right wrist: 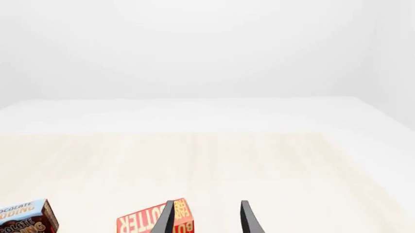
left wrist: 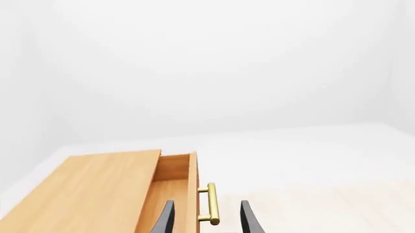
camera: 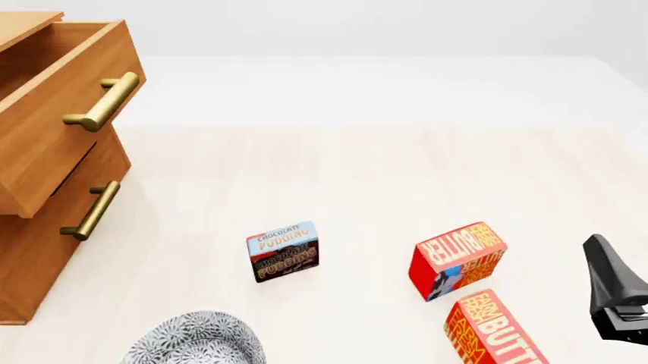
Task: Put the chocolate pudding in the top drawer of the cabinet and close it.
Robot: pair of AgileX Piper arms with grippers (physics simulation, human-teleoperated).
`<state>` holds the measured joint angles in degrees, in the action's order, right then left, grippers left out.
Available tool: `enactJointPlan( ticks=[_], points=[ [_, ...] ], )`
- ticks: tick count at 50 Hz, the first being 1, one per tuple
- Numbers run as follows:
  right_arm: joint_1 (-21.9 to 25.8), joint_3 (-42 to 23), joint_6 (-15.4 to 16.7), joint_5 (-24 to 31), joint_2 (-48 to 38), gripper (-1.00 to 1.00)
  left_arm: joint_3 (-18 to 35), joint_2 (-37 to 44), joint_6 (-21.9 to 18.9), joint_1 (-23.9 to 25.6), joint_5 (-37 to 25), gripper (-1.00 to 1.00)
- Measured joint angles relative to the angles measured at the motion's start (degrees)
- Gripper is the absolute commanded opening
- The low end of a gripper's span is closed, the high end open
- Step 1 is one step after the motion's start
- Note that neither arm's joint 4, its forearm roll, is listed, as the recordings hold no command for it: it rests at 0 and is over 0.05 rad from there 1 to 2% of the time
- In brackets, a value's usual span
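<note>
Chocolate pudding (camera: 282,251) stands free on the pale wood-grain table (camera: 354,174), gripped by neither claw, well outside the top drawer (camera: 63,114). The right gripper (right wrist: 206,221) is released, its two black fingers apart with nothing between them; in the right wrist view only their tips show, and beyond the pudding's right side a red butter box (right wrist: 155,221) sits partly behind one tip. In the front view only part of that gripper's dark body (camera: 615,292) shows at the picture's edge, well to the pudding's right. The left gripper (left wrist: 206,218) is also spread and empty, its tips straddling the drawer's brass bar handle (left wrist: 211,204) without visibly touching it; it is out of the front view.

Two butter boxes lie to the pudding's right: one tilted and whole (camera: 457,259), one (camera: 494,330) nearer the camera and cut off by the frame. One speckled grey-white bowl (camera: 197,341), also cropped, sits on the pudding's near-left side. The pudding is a small flat box, light blue above and dark brown below.

Far left of the pudding stands the orange-brown wooden cabinet (camera: 30,258) with two stacked drawers, each with one rounded brass handle. The top drawer is pulled open; its inside is mostly hidden. The lower drawer (camera: 61,220) is shut.
</note>
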<state>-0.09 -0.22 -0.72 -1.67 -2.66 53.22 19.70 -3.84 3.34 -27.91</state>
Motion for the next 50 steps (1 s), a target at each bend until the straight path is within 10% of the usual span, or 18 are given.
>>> enactJointPlan(
  ticks=[50],
  points=[
    [0.0,0.0,0.0,0.0,0.0,1.00,20.5,22.1,3.6,-2.9,-22.5,1.00]
  ],
)
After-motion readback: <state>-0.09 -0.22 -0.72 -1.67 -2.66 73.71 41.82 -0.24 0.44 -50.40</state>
